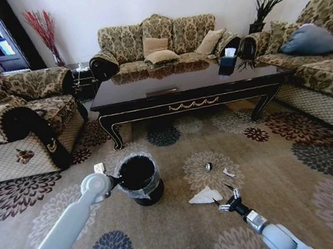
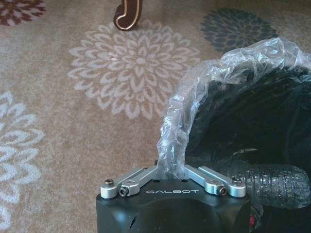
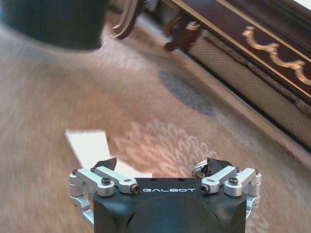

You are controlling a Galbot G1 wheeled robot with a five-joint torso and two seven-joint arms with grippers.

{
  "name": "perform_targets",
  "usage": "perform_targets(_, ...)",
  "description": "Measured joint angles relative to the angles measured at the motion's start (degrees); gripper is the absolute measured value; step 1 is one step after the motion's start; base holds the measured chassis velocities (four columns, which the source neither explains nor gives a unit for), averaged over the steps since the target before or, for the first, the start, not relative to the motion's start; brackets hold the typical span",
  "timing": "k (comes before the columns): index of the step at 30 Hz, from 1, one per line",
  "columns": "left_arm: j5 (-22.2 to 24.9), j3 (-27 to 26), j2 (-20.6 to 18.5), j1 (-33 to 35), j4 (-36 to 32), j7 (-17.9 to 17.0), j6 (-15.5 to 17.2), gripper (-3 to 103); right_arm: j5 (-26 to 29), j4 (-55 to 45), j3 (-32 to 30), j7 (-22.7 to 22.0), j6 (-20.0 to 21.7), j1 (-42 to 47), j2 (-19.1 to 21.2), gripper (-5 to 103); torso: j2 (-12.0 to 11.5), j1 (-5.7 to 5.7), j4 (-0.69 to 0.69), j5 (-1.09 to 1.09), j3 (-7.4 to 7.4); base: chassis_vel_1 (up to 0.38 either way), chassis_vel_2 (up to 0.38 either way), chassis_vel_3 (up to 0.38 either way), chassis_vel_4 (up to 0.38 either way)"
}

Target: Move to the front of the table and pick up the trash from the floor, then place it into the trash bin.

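Trash bin (image 1: 139, 177) sits on the carpet in front of the table (image 1: 186, 87); my left gripper (image 2: 171, 171) is pinched on its liner rim, on the bin's left side; white paper (image 1: 205, 195) lies beside the bin, small dark bit (image 1: 208, 166) and white scrap (image 1: 228, 172) nearer the table; my right gripper (image 1: 224, 196) hangs spread wide at the paper's edge
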State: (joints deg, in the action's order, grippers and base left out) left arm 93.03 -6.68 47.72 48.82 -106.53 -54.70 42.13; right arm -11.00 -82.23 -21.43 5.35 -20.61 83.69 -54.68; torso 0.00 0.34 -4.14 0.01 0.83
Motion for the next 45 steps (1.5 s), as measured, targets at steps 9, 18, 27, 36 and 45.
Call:
perform_targets(9, 0.1, -0.8, -1.4, 1.2, -0.5, -0.3, 0.0, 0, -12.4, 12.0, 1.9, -1.5, -4.8, -7.3, -1.6, 103, 0.0, 0.0, 0.02, 0.0, 0.0, 0.0, 0.0, 0.0, 0.0)
perform_targets(18, 0.5, -0.8, -1.5, 1.3, -0.6, -0.3, 0.0, 0, -16.8, 20.0, 2.4, -2.6, -7.6, -12.1, -3.3, 79, 0.0, 0.0, 0.0, -0.01, 0.0, 0.0, 0.0, 0.0, 0.0)
perform_targets(27, 0.8, -1.2, -2.2, 1.8, -0.6, -0.3, 0.0, 0, -19.5, 24.8, 3.0, -3.0, -8.8, -15.0, -4.6, 76, 0.0, 0.0, 0.01, 0.0, 0.0, 0.0, 0.0, 0.0, 0.0)
perform_targets(36, 0.8, -0.9, -1.3, 1.5, 0.7, -0.1, 0.0, 0, -15.4, 17.9, 1.2, -2.5, -8.1, -10.3, -2.7, 96, 0.0, 0.0, 0.0, -0.03, 0.0, 0.0, 0.0, 0.0, 0.0)
perform_targets(45, 0.7, -0.3, -1.0, 0.9, 0.6, 0.0, 0.0, 0, -18.2, 21.8, 0.7, -2.6, -8.8, -11.4, -4.6, 99, 0.0, 0.0, 0.01, 0.0, 0.0, 0.0, 0.0, 0.0, 0.0)
